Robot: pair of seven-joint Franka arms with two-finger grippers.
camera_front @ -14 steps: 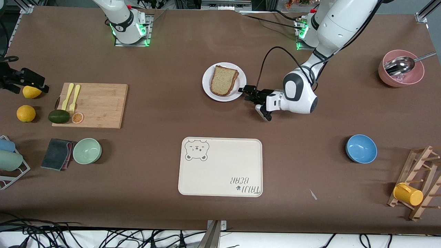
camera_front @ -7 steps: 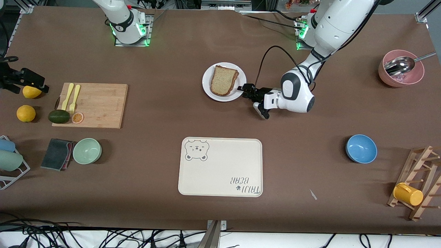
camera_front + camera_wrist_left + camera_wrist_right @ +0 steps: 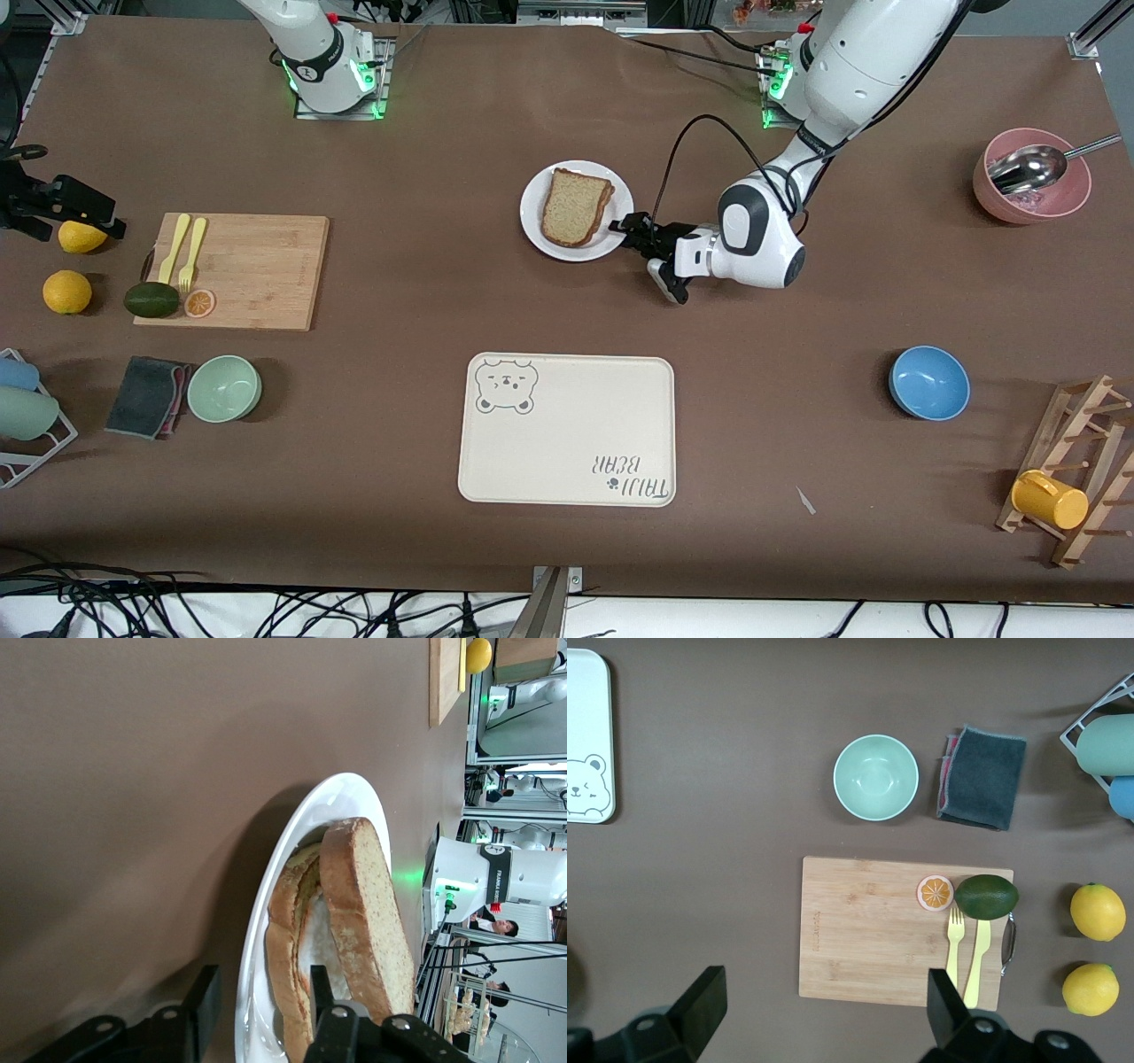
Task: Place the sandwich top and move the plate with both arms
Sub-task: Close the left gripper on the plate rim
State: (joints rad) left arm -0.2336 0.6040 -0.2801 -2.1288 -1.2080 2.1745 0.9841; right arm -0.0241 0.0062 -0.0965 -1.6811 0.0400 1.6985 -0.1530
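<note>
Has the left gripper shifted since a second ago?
Yes. The left gripper has crept toward the plate and now straddles its rim; the plate itself has not moved.

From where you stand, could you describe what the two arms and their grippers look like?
Both arms are glossy white with rounded joints. The left arm has a bulky wrist with a grey panel, looping black cable and a black left gripper. The right gripper's fingers are black too. Green lights glow at both bases.

My left gripper (image 3: 631, 232) sits low, fingers apparently astride a rim; my right gripper (image 3: 819, 1010) waits high, fingers spread wide.
</note>
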